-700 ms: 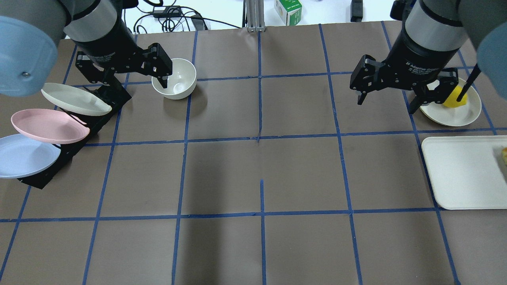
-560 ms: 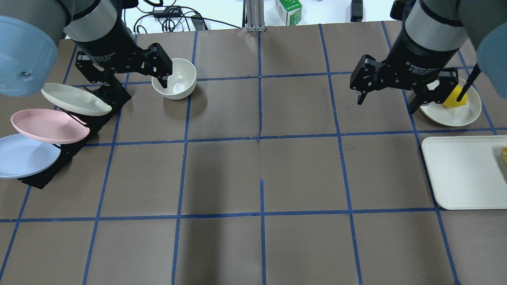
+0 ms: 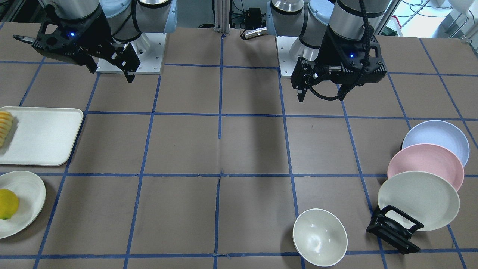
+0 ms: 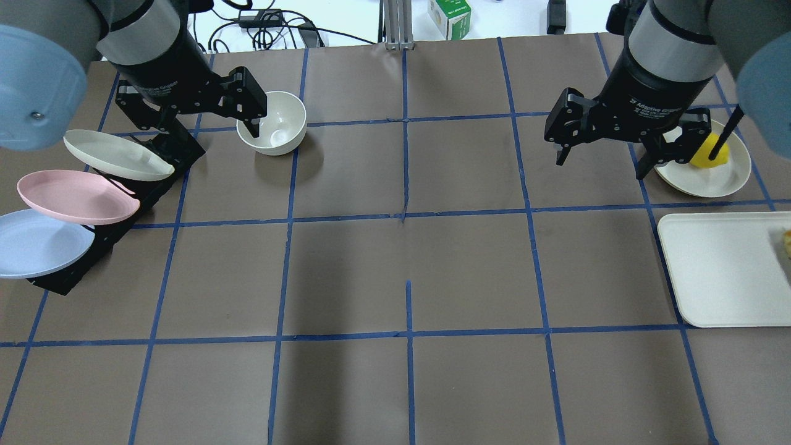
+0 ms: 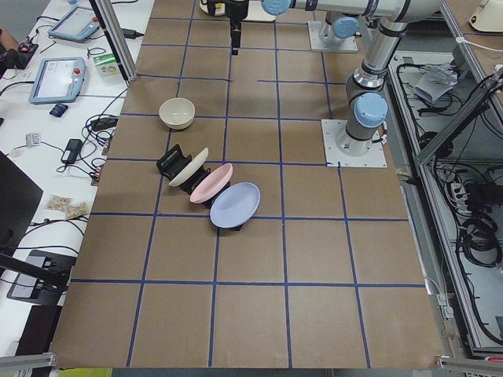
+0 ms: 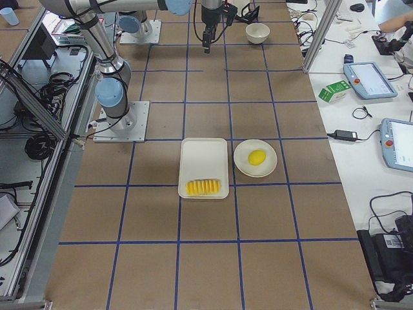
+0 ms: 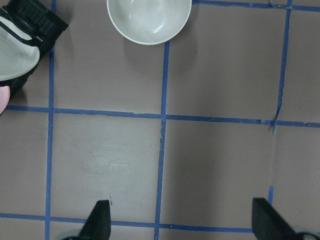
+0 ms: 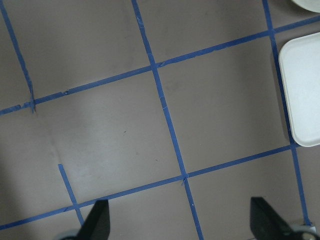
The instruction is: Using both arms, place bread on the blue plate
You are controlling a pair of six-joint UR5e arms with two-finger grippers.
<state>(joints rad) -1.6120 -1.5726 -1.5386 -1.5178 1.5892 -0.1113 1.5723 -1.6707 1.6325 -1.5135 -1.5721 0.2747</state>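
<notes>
Bread (image 6: 206,187) lies across the outer end of the tray (image 6: 203,155) on the robot's right. The blue plate (image 4: 37,244) stands tilted in a black rack (image 3: 396,229) on its left, the rack's nearest plate to the robot, ahead of the pink plate (image 4: 74,196) and cream plate (image 4: 117,156). The two are well apart, so the split is likely one arm per side. The plate probably has to leave the rack first.

Left gripper (image 7: 182,220) hangs near the bowl (image 4: 272,123), jaws spread wide and empty. Right gripper (image 8: 180,220) hangs beside the lemon (image 4: 707,151) plate, also spread wide and empty.

Writing: "2F Adaptive Gripper" is on the right gripper's body. The print on the green-white carton (image 4: 450,15) is too small to read.
</notes>
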